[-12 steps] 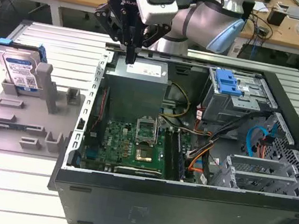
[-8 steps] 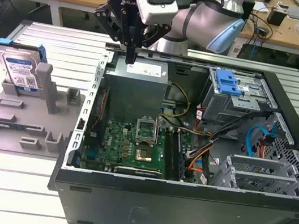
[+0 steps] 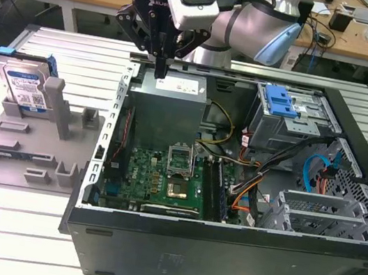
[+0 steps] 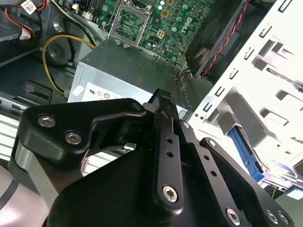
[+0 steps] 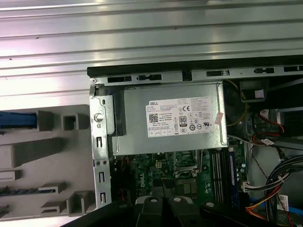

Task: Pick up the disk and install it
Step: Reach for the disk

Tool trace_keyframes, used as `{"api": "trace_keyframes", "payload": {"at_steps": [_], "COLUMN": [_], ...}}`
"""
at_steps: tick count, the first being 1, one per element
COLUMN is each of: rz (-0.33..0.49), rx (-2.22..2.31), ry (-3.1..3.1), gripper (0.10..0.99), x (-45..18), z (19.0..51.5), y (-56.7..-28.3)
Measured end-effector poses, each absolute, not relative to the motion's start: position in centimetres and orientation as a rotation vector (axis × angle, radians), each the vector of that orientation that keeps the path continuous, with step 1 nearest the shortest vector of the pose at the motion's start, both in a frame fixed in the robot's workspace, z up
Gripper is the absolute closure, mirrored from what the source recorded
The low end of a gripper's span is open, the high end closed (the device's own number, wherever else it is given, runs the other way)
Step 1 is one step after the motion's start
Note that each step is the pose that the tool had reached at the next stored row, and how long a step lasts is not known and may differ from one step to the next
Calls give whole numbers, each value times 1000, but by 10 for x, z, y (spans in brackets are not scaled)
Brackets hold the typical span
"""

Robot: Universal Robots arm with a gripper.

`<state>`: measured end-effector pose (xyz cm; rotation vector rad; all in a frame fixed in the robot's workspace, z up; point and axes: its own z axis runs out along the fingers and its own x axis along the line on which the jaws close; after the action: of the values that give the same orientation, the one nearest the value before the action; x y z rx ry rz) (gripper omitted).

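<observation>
Bright overhead light: glare bleaches the slotted metal panel (image 4: 270,71) in the second wrist view, and soft shadow fills the computer case (image 3: 220,256) interior.

Silver-grey arm (image 3: 245,24) with a pale blue joint cap (image 3: 274,43); white camera block (image 3: 192,1); black gripper (image 3: 160,70), its linkages (image 4: 165,142) studded with silver screws (image 4: 170,191).

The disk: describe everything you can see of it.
The disk is a flat silver-grey metal drive with a white-and-blue label on its face and a bright blue plastic frame along its edges. It stands on edge in the grey fixture tray at the exterior view's left, outside the computer case. A grey post stands just in front, hiding part of the label. The hand hangs apart from it, over the case's power supply.
</observation>
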<state>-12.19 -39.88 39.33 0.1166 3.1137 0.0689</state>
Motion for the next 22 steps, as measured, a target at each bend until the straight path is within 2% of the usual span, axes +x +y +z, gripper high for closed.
{"api": "trace_keyframes", "payload": {"at_steps": [14, 22], "rz": [68, 68], "rx": [116, 116], "ry": [3114, 3114], "gripper": [980, 980], "x": [-159, -193], "z": [392, 391], "y": [-386, -362]}}
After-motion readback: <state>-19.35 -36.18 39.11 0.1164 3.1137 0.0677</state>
